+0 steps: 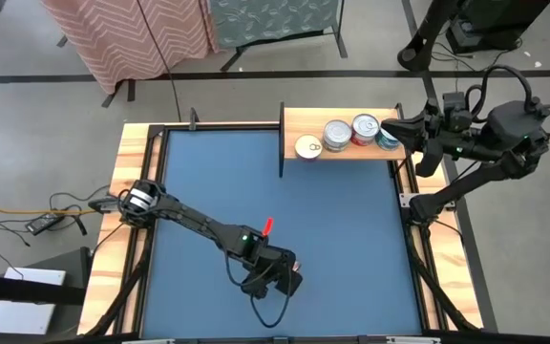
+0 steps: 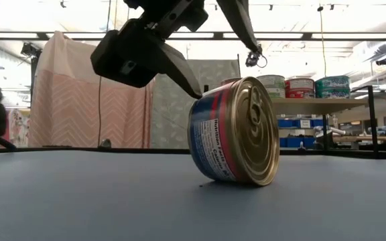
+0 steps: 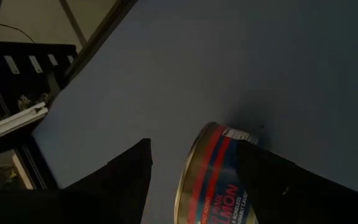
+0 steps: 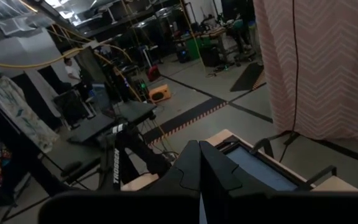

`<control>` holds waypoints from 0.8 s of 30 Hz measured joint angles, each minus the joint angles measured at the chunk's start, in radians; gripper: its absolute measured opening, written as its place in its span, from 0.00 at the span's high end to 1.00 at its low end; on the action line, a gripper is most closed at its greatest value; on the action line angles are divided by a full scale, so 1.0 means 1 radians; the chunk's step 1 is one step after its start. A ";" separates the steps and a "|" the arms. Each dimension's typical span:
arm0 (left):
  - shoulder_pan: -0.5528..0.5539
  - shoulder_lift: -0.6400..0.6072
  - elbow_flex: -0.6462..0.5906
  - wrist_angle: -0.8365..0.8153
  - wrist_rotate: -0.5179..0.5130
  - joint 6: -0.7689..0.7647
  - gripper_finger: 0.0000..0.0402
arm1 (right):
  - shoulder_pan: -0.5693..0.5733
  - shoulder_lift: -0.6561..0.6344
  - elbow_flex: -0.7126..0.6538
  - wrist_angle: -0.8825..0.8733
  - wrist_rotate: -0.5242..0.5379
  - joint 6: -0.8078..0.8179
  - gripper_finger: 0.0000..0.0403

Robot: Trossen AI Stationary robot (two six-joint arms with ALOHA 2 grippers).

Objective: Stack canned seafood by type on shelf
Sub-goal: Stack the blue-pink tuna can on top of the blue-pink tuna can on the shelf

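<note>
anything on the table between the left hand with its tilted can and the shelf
No. In the high view only bare blue table lies between the left hand, by the tilted gold-lidded can, and the shelf holding the other cans.

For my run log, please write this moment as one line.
left gripper: open around tilted gold-lid tin | right gripper: shut, by shelf

Evenly and brightly lit from above in the high view, with only soft shadows under the arms. Strong backlight from ceiling lamps across the top of the low view, glare on the gold lid of the tin (image 2: 236,130). Very dim in the left wrist view. Blurred near the bottom in the right wrist view.
</note>
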 joint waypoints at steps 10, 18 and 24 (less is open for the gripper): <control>-0.003 0.000 0.001 -0.035 -0.061 -0.052 0.41 | 0.014 0.000 0.000 0.000 0.000 -0.006 0.98; -0.030 0.000 0.071 -0.011 -0.075 -0.256 0.35 | 0.014 0.000 0.000 -0.002 0.000 -0.027 0.98; -0.025 0.000 0.090 -0.011 -0.077 -0.303 0.27 | 0.014 0.000 0.000 -0.002 -0.026 -0.008 0.98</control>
